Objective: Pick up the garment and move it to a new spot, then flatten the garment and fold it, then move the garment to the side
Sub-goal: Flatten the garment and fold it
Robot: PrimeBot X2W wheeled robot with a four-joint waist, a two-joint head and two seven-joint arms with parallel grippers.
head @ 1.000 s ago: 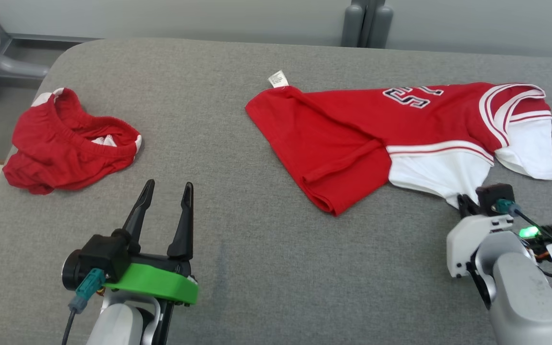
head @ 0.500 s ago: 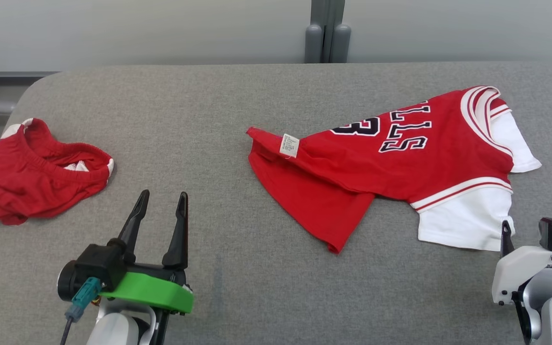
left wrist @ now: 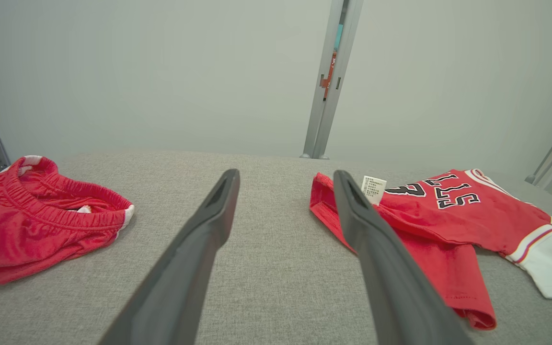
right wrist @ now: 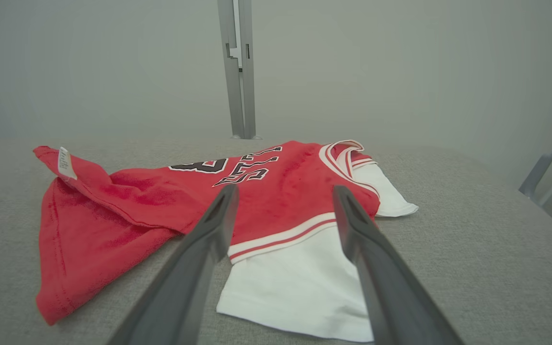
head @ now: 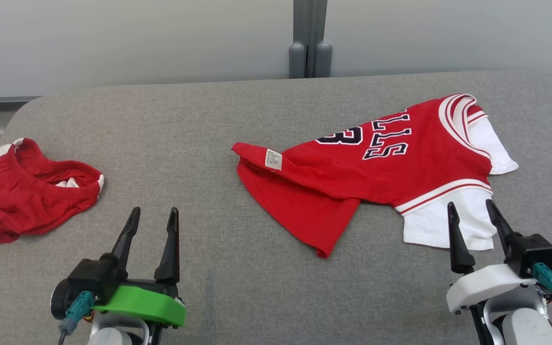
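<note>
Shows the jersey (head: 376, 167) sprawled unfolded right of centre on the tabletop (head: 209, 124), long axis running left to right, tagged hem to the left, collar far right. Finds the right end effector (head: 469, 204) the nearer, fingers apart and empty, tips above the near edge of the white sleeve (head: 429, 225), most of the cloth ahead and to its left. Leaves the left end effector (head: 155, 210) likewise spread, well apart from the jersey, red shorts (head: 31, 191) off to its left. Points, likely, to flattening next.
</note>
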